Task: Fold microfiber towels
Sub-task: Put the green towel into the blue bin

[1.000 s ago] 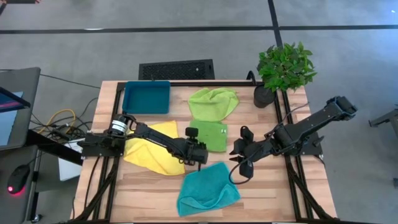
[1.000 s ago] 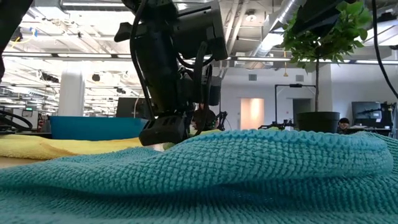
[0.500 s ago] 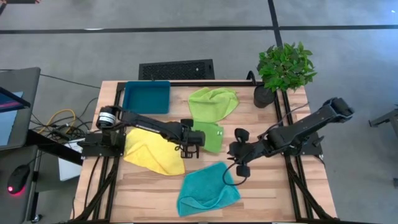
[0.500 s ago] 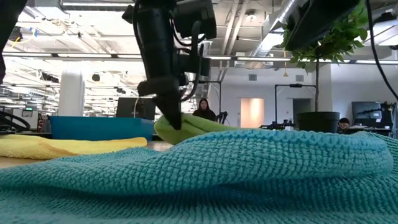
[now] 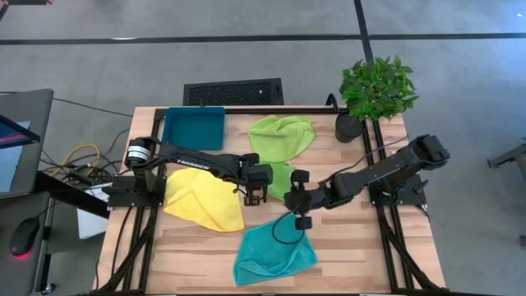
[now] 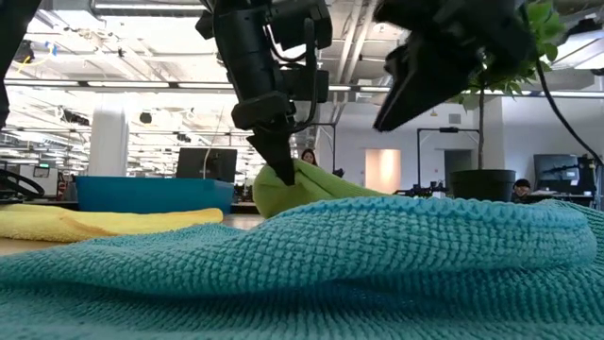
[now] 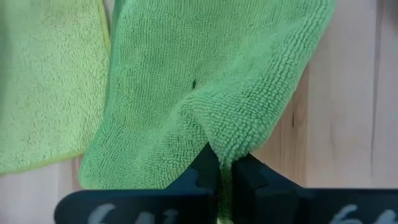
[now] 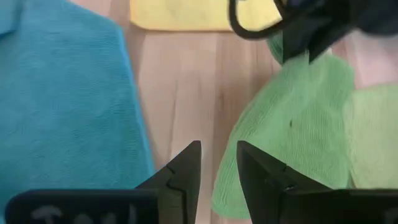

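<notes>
**Left end effector pinches the middle green towel; right one comes in beside it**

The left end effector (image 7: pixel 225 177) is pressed together on a puckered edge of the flat lime green towel (image 7: pixel 205 87), its fingers (image 7: pixel 202 171) clamped with a tuft of pile between them. In the low view that towel (image 6: pixel 311 189) rises to a peak under the left end effector (image 6: pixel 283 170), lifted off the bench (image 5: pixel 345 255). The right end effector (image 8: pixel 217 165) has its fingers partly spread, with bare wood showing in the gap, and grips nothing; it hovers over the bench between the teal towel (image 8: pixel 62 106) and the green one.

A second ago the left end effector sat lower on the bench, near the yellow towel's edge, and the green towel lay flat. It had already closed on the towel's edge and has since raised it. The right arm has reached further toward the bench's middle, so its end effector (image 5: pixel 296 200) now sits just beside the green towel.

The yellow towel (image 5: pixel 201 197) lies rumpled at the left, the teal towel (image 5: pixel 271 255) crumpled at the near edge, and a second lime green towel (image 5: pixel 283 136) bunched toward the far side beside the dark-teal tray (image 5: pixel 194 128). A potted plant (image 5: pixel 374 90) stands at the far right corner.
</notes>
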